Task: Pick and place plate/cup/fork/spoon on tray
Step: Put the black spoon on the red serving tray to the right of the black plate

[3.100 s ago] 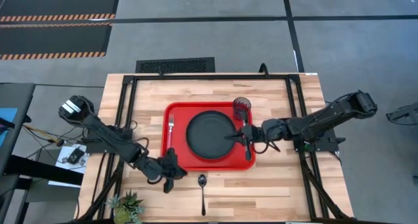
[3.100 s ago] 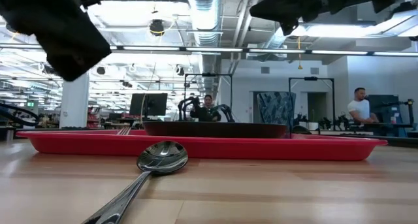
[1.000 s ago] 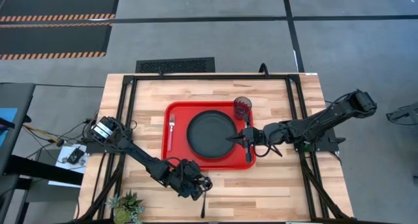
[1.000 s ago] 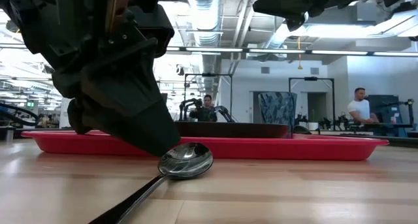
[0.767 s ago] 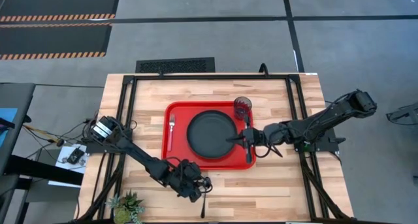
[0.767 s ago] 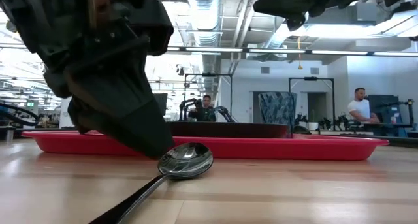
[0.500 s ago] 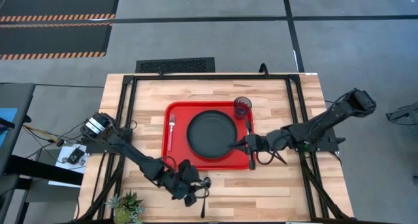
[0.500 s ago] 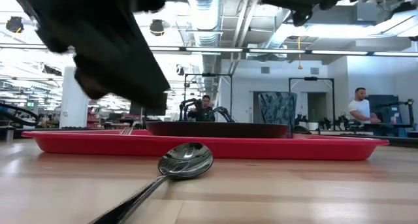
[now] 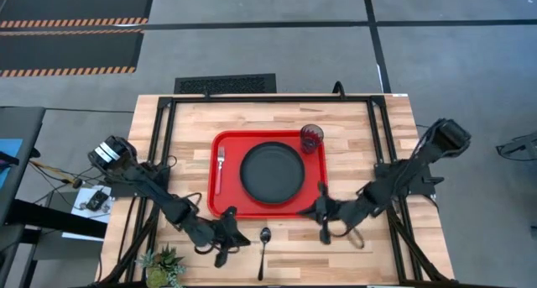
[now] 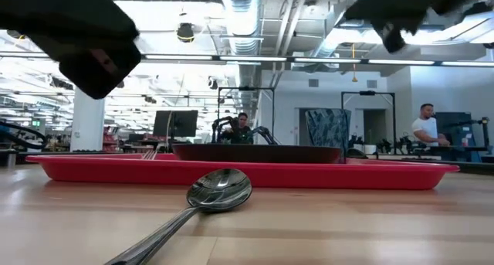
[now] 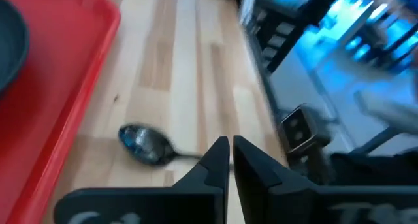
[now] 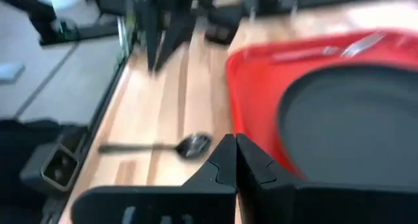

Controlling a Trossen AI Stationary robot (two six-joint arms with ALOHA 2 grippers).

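Note:
The red tray (image 9: 225, 200) lies mid-table and holds the black plate (image 9: 271, 172), the tinted cup (image 9: 311, 138) at its far right corner, and the red-handled fork (image 9: 220, 160) along its left side. The dark spoon (image 9: 263, 250) lies flat on the wood near the tray's near edge, its bowl toward the tray; it also shows in the low view (image 10: 218, 190). My left gripper (image 9: 237, 241) is shut and empty, above the table just left of the spoon (image 11: 147, 144). My right gripper (image 9: 312, 212) is shut and empty, right of the spoon (image 12: 186, 145), off the tray's near right corner.
A small potted plant (image 9: 164, 267) stands at the table's near left corner. Dark frame rails (image 9: 164, 145) run along the table's left and right sides. Bare wood lies between the tray and the near edge. People show in the room beyond (image 10: 423, 130).
My left gripper has risen off the spoon's bowl and drawn back toward the table's left edge, still shut. My right gripper has gone from above the tray's right side toward the near edge, off the tray and closer to the spoon. The spoon has shifted slightly to the right.

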